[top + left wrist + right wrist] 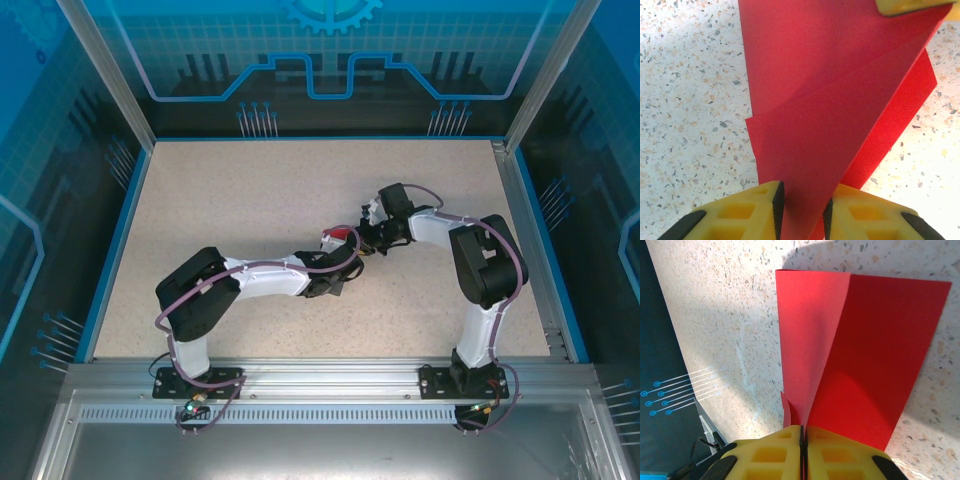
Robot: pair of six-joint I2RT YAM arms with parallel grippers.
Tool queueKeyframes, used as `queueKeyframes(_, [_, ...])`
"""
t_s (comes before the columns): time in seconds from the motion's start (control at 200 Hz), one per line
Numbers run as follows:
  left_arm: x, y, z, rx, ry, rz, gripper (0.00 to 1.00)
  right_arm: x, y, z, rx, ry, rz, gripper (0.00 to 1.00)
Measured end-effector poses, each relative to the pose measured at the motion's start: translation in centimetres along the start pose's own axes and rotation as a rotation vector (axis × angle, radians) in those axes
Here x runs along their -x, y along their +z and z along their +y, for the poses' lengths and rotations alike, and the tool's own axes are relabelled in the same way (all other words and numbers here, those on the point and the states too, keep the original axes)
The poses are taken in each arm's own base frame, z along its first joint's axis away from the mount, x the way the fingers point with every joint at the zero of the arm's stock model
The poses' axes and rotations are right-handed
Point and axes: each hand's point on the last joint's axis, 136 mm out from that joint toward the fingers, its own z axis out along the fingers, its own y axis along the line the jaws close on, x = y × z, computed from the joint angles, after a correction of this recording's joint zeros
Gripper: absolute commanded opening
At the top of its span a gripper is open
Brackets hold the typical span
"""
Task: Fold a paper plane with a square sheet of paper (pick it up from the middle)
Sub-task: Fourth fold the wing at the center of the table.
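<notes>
The bright red square sheet of paper [805,75], partly folded with a raised crease, sits between the two grippers over the middle of the speckled beige table [250,190]. Its crease runs from the left gripper [803,210] at the near-left end to the right gripper [802,434] at the far-right end. The right jaws are pressed together on the fold. The left jaws straddle a flap, slightly apart, and I cannot tell whether they pinch it. The table's edges lie well apart on all sides, leaving room to work.
</notes>
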Motion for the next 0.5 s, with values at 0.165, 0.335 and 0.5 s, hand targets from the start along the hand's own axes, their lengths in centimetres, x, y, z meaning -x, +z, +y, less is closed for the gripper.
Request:
queueKeyframes(0.165, [0.0, 0.0, -0.01, -0.001, 0.004, 0.0, 0.34, 0.04, -0.01, 0.06, 0.001, 0.003, -0.001, 0.06])
queueKeyframes(0.335, [-0.06, 0.03, 0.03, 0.001, 0.015, 0.001, 0.28, 0.01, -0.01, 0.05, 0.0, 0.004, 0.0, 0.06])
queueKeyframes(0.5, [-0.06, 0.03, 0.03, 0.001, 0.018, 0.001, 0.22, 0.02, -0.01, 0.04, 0.0, 0.007, 0.0, 0.06])
